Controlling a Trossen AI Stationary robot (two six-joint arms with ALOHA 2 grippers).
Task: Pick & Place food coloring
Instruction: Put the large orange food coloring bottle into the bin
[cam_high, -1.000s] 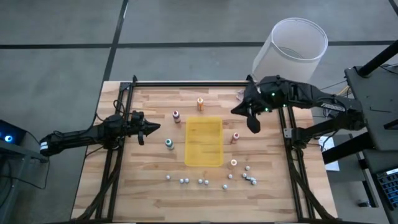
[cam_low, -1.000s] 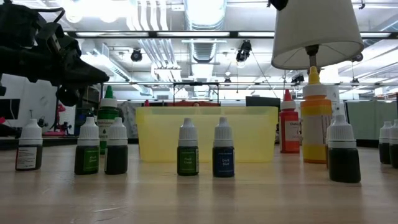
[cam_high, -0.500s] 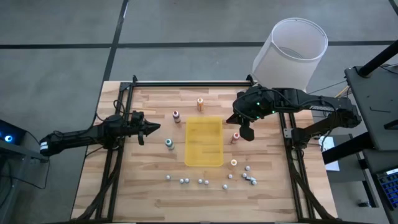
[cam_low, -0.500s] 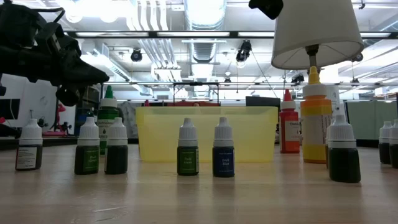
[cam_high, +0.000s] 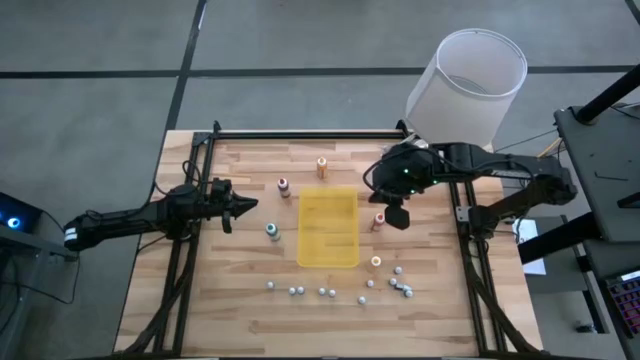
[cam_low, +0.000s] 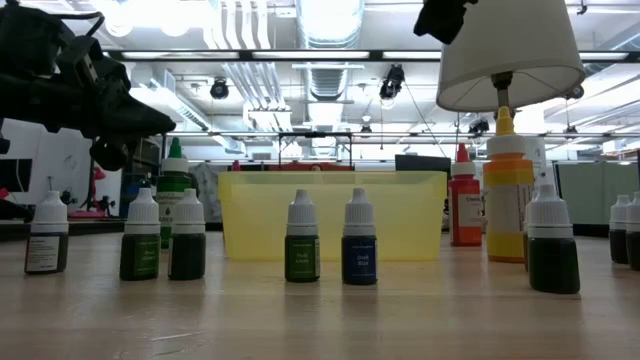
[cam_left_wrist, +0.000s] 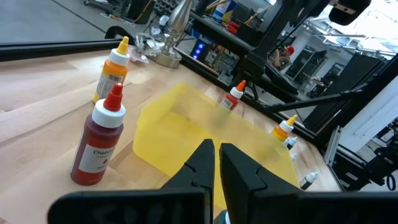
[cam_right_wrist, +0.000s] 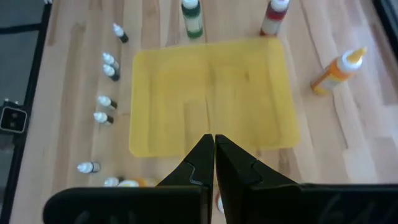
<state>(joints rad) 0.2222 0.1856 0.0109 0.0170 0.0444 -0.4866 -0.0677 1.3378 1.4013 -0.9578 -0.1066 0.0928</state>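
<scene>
While the left gripper (cam_high: 243, 205) hangs off toward the left side of the wooden table (cam_high: 250, 270) with its fingers pressed together and nothing between them, the right gripper (cam_high: 394, 217) sits over the right edge of the yellow tray (cam_high: 328, 228), also pinched tight and empty, right above the pinkish-red bottle (cam_high: 378, 221) standing just beside that tray. The food coloring stands scattered around the tray: an orange bottle (cam_high: 322, 167) beyond its far end, a dark red bottle (cam_high: 284, 187) near the far left corner, a green bottle (cam_high: 272, 232) just off the left side, and a yellow-orange bottle (cam_high: 376, 263) near the tray's near right corner. Along the near edge of the table runs a loose row of small white-capped dropper bottles (cam_high: 297, 291), some bunched at the right end. From table height these droppers (cam_low: 302, 238) show dark green and blue contents with labels whose print is too small to read. The left wrist view gives the closest look at the dark red bottle (cam_left_wrist: 96, 144), whose white label begins with letters like "Che", the remainder unclear. A lamp with a white shade (cam_high: 466, 83) stands past the table's far right corner.
</scene>
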